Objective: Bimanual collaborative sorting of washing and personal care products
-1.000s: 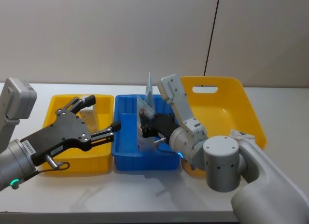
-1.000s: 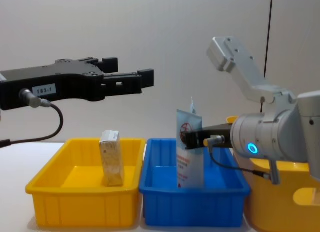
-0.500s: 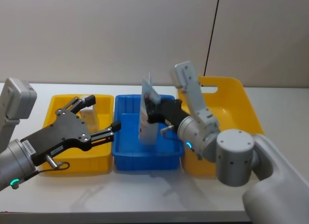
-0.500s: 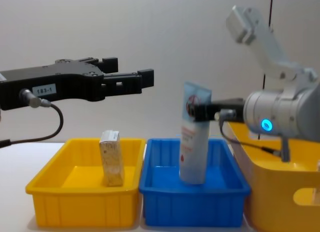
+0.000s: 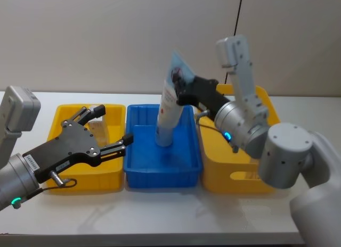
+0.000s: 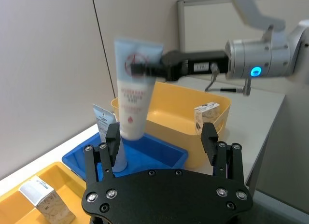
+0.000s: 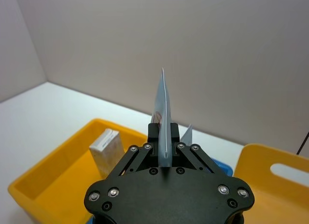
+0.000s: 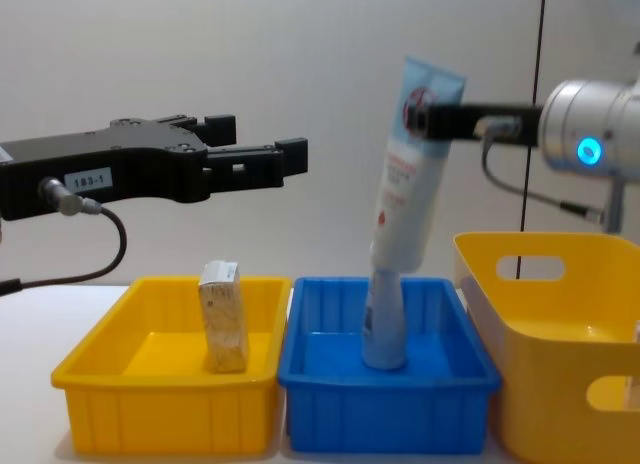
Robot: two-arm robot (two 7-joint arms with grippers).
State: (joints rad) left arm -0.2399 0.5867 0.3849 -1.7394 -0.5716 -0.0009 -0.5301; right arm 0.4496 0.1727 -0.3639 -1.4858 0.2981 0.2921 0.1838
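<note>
My right gripper (image 8: 432, 119) is shut on the crimped top of a pale tube with a red logo (image 8: 408, 189), which hangs tilted over the blue bin (image 8: 385, 406). The tube (image 5: 169, 98) and gripper (image 5: 181, 87) are high above the bin floor; in the right wrist view the tube (image 7: 163, 113) is edge-on between the fingers. A second pale blue tube (image 8: 384, 324) stands upright in the blue bin. A tan carton (image 8: 224, 319) stands in the small yellow bin (image 8: 165, 404). My left gripper (image 5: 109, 127) hovers open above that yellow bin, holding nothing.
A large yellow bin with a handle slot (image 8: 560, 284) stands to the right of the blue bin, and a small carton (image 6: 206, 115) lies inside it. The three bins sit side by side on a white table (image 5: 160, 215), with a plain wall behind.
My right gripper has lifted the red-logo tube up out of the blue bin and swung it higher and rightward, tilting it. The left arm has stayed still.
</note>
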